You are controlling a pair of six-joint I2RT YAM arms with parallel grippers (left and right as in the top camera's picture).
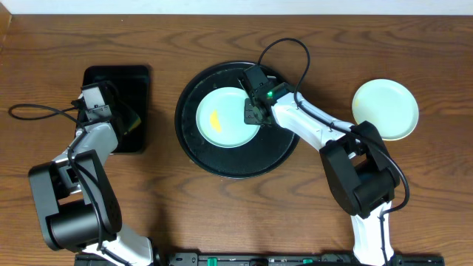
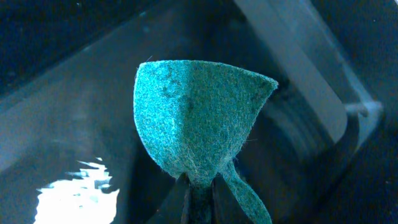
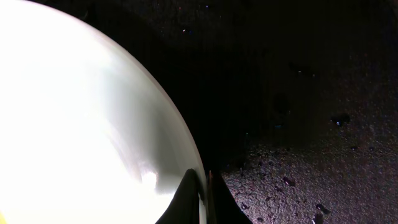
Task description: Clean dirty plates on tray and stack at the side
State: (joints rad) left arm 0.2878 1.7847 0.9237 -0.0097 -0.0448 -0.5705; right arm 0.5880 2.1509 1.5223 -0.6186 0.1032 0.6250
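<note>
A light blue plate (image 1: 225,118) with a yellow-orange smear (image 1: 215,118) lies on the round black tray (image 1: 244,159). My right gripper (image 1: 256,112) is shut on that plate's right rim. In the right wrist view the rim of the plate (image 3: 81,124) sits pinched between the two fingers of the right gripper (image 3: 204,180), with the wet tray floor (image 3: 298,174) beside it. A pale yellow plate (image 1: 384,109) rests on the table at the right. My left gripper (image 1: 126,118) is shut on a green scouring pad (image 2: 199,124), its fingertips (image 2: 186,199) pinching the pad's lower end.
A rectangular black tray (image 1: 118,81) lies at the left, under the left gripper and the pad. A black cable (image 1: 37,112) trails left of it. The right arm's cable loops over the round tray's far rim (image 1: 284,52).
</note>
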